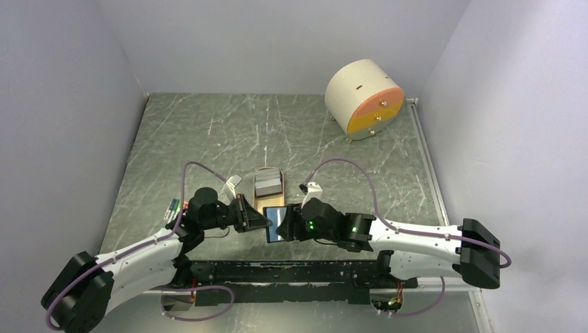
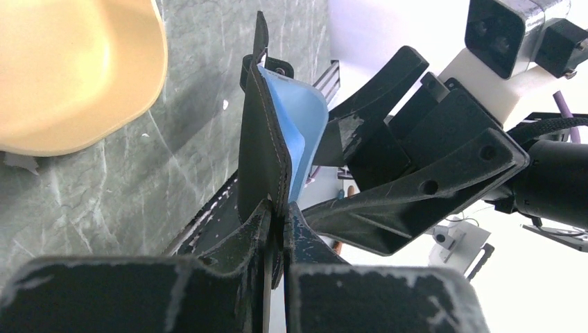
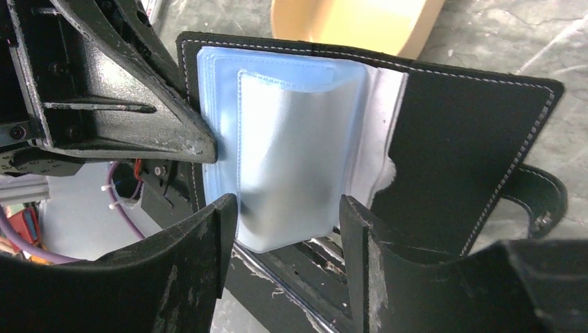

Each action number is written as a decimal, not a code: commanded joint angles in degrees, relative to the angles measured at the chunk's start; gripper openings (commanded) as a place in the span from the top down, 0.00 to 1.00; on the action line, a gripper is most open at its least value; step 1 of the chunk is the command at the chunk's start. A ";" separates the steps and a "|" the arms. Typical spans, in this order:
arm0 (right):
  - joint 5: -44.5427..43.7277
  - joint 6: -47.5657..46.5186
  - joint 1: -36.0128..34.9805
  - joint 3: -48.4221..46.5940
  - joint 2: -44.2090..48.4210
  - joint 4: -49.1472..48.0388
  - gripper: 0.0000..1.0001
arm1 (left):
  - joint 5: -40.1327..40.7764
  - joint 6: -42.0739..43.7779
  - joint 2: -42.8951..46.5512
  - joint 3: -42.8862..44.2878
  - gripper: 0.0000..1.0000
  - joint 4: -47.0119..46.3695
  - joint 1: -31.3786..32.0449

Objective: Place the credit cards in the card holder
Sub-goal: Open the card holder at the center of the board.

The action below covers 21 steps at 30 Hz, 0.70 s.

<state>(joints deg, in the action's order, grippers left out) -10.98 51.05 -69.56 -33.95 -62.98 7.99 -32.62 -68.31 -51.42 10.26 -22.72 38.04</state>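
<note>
The card holder (image 1: 279, 223) is a black wallet held open and upright above the table's near edge, between the two grippers. My left gripper (image 2: 277, 216) is shut on the edge of its black cover (image 2: 263, 152); the blue pockets (image 2: 299, 114) bulge to the right. My right gripper (image 3: 288, 232) is open, and a glossy silvery-blue pocket leaf (image 3: 295, 152) hangs between its fingertips (image 3: 220, 229). The snap tab (image 3: 541, 201) sticks out at the right. The credit cards (image 1: 268, 184) lie as a grey stack in the tan tray (image 1: 257, 202), just beyond the wallet.
A round beige drum with an orange face (image 1: 364, 97) stands at the back right. Coloured markers (image 1: 171, 208) lie beside the left arm. The tan tray's rim shows in both wrist views (image 2: 76, 69) (image 3: 353, 24). A black rail (image 1: 291, 274) runs along the near edge.
</note>
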 commanded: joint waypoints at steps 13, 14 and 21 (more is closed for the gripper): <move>-6.48 3.44 -0.32 -0.32 1.87 11.19 0.39 | -0.26 3.81 -1.12 1.84 0.91 5.36 0.27; -7.49 4.29 -0.38 -0.32 2.37 12.60 0.38 | 0.28 3.99 -0.95 1.86 0.91 6.50 0.28; -12.17 8.14 -0.40 1.85 4.84 17.35 0.36 | 1.75 5.66 -1.01 1.09 0.91 10.82 0.37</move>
<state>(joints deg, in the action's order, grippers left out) -18.74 55.94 -69.71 -33.30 -59.57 21.65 -31.55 -64.01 -52.69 10.46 -14.09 38.09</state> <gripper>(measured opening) 0.636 0.106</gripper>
